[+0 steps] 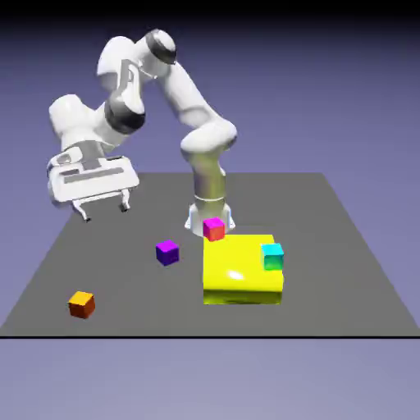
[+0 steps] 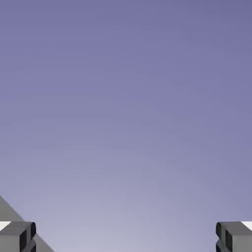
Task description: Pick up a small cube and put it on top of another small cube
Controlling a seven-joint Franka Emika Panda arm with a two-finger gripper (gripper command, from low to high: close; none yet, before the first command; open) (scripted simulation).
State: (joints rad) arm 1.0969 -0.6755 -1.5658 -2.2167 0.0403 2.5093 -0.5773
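Near edge of the worktop (image 1: 246,320): a straight dark line across the exterior view.

Just in from it, toward the left corner, the small orange cube (image 1: 82,305). It sits upright, bright orange top, darker red-orange sides. All edges look alike, so no long axis to record. It is turned a little against the worktop's near edge: a broad side faces the camera, a narrow strip of another faces right.

Right of the middle, the yellow block (image 1: 242,271), low and wide, far larger than any cube. The cyan cube (image 1: 272,257) shows against its right-hand side, high on the block; exact contact unclear. The purple cube (image 1: 167,253) lies farther back than the orange one, well apart from it and left of the block, also slightly turned. The magenta cube (image 1: 214,229) appears at the block's far left corner; whether it rests on the block or behind it, I cannot tell.

Orange cube relative to the gripper (image 1: 105,213): well below it and a little to the left, the two well apart. Gripper fingers spread wide apart, both tips in sight in the hand view, with backdrop between them and a grey wedge of worktop at the lower left.

Hand raised on the left side, tilted, fingers slanting down and outward. The white arm (image 1: 187,94) rises from its base at the far side, bends high up, then reaches left and drops to the hand.
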